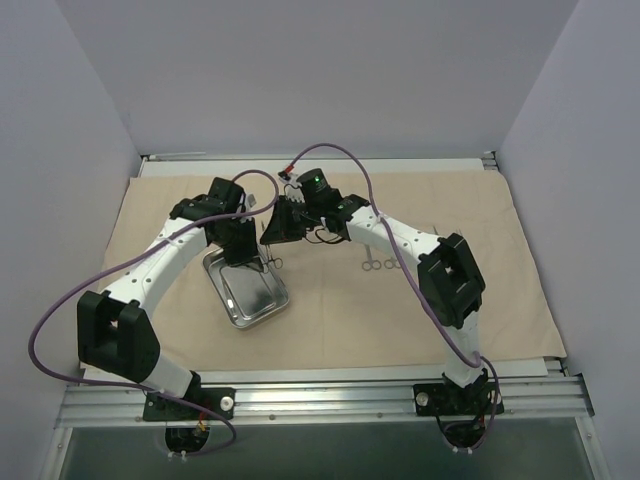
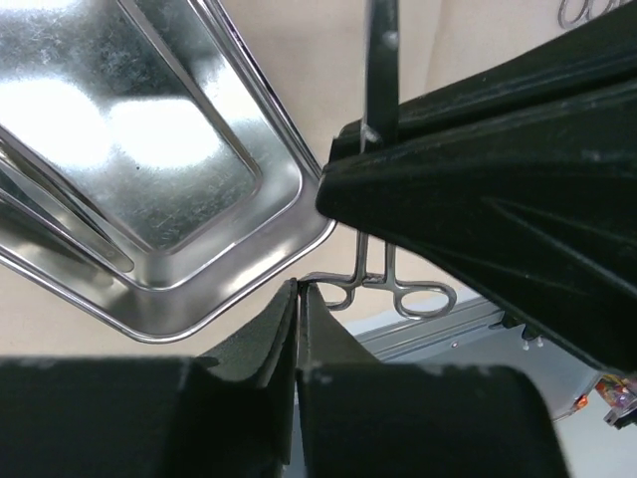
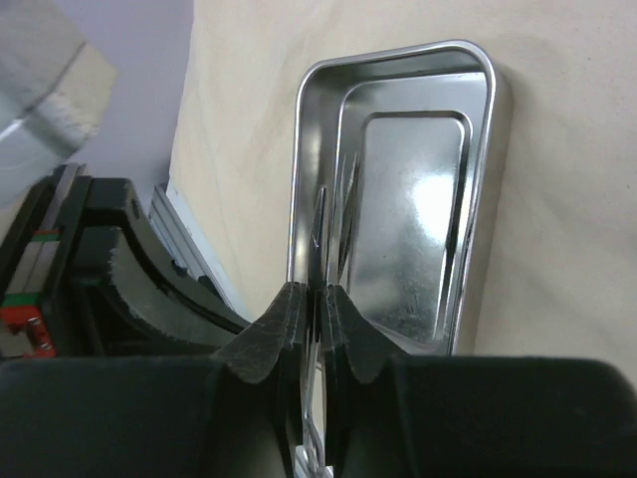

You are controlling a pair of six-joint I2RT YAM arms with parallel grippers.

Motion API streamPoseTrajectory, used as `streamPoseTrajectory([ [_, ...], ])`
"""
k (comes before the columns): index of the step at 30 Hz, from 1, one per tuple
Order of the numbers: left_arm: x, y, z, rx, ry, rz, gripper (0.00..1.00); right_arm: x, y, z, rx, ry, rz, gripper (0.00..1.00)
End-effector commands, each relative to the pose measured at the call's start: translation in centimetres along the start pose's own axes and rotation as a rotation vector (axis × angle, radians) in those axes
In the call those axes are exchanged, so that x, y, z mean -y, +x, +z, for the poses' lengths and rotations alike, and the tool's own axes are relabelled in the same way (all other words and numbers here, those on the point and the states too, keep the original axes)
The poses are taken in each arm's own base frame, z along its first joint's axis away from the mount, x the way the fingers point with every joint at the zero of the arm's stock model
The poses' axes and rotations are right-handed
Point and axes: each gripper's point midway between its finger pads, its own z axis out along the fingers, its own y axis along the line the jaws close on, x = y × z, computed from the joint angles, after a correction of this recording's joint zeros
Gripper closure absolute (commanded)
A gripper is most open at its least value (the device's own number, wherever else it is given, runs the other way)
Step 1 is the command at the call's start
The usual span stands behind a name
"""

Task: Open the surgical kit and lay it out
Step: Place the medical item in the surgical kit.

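While your right gripper (image 3: 315, 291) has its fingers pinched on a ring-handled forceps (image 2: 382, 60), gripped partway along the shanks, treat this as the handover from the left gripper to the right. The tool has the instrument but has not carried it off. From the gripper's own view, the slim tips reach out beyond the fingertips, over the steel tray (image 3: 413, 179) that lies ahead of and below them. The rings hang below the fingers. The tray sits on the spread beige cloth (image 1: 330, 320).

Your left gripper (image 2: 298, 299) has its fingertips pinched on one of the forceps' rings. They are well above the tray rim. The forceps' other ring hangs just beside those tips, so the two tools are crowded.

To do this well, hold the right gripper still until the left gripper lets go of the ring. Only then swing outward, away from the left gripper. A sideways pull now would tug against the left gripper. Hold the pinch firm, because a slim steel shank can pivot between the pads.

Two more ring-handled instruments (image 1: 372, 263) lie on the cloth to the right gripper's outer side, near its forearm. I would set this one beside them, parallel and apart, lowering until it rests flat before you release.
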Motion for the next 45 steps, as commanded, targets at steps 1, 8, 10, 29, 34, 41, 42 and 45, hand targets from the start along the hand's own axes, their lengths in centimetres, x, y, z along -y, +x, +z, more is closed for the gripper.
streamPoseTrajectory([
  [1,1.1,-1.3,-1.2,0.065,0.063,0.02,0.91,-1.2,-0.6,-0.4,0.017,-0.03,-0.043,1.0],
  [8,-1.6,-2.0,-1.5,0.074,0.035,-0.023,0.56,3.3,-0.2,-2.7,0.005,0.074,-0.046,1.0],
  [10,-2.4,-2.2,-1.8,0.082,0.029,-0.022,0.56,6.1,0.0,-3.9,0.004,0.119,-0.025,1.0],
  [29,-4.9,-3.5,-0.6,0.044,0.051,-0.087,0.56,20.2,0.5,-9.5,-0.01,0.243,0.125,1.0],
  [34,-4.9,-3.8,-0.3,0.035,0.053,-0.087,0.56,21.3,0.6,-9.0,-0.017,0.236,0.142,1.0],
  [41,-5.1,-4.2,0.3,0.017,0.05,-0.09,0.56,22.7,0.4,-8.3,0.003,0.222,0.186,1.0],
  [42,-5.1,-4.3,0.4,0.017,0.05,-0.089,0.56,22.8,0.4,-8.3,0.004,0.222,0.188,1.0],
  [45,-5.2,-4.4,0.7,0.005,0.048,-0.091,0.56,23.3,0.3,-8.2,0.001,0.233,0.194,0.98],
])
